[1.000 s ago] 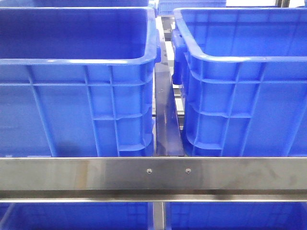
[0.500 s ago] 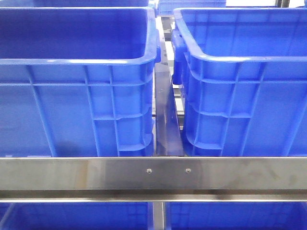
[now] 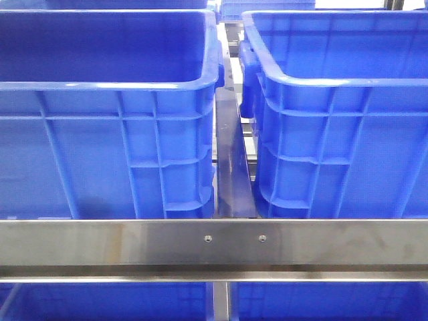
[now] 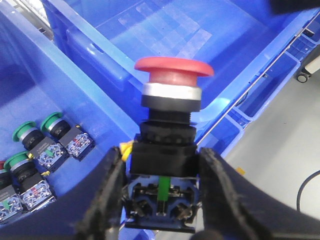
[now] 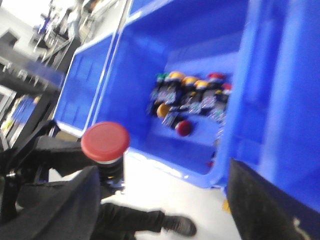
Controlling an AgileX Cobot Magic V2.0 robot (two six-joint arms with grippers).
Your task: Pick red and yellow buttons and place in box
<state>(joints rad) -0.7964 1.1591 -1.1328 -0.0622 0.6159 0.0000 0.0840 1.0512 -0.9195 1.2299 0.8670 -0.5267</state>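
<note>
The left gripper point(image 4: 161, 200) clamped the black body of a red mushroom-head push button point(image 4: 170, 145) above a bright blue ribbed plastic crate point(image 4: 165, 50) — green-capped buttons point(image 4: 47, 142) lay in a neighbouring crate. The right gripper's point(image 5: 160, 200) fingers stood spread, with nothing between them.

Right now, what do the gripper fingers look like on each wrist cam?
Left gripper: two thick matte black fingers, smooth, broadening toward the bottom of the frame. Right gripper: the same black fingers, blurred, with black arm parts behind. No markings or cables visible on either.
</note>
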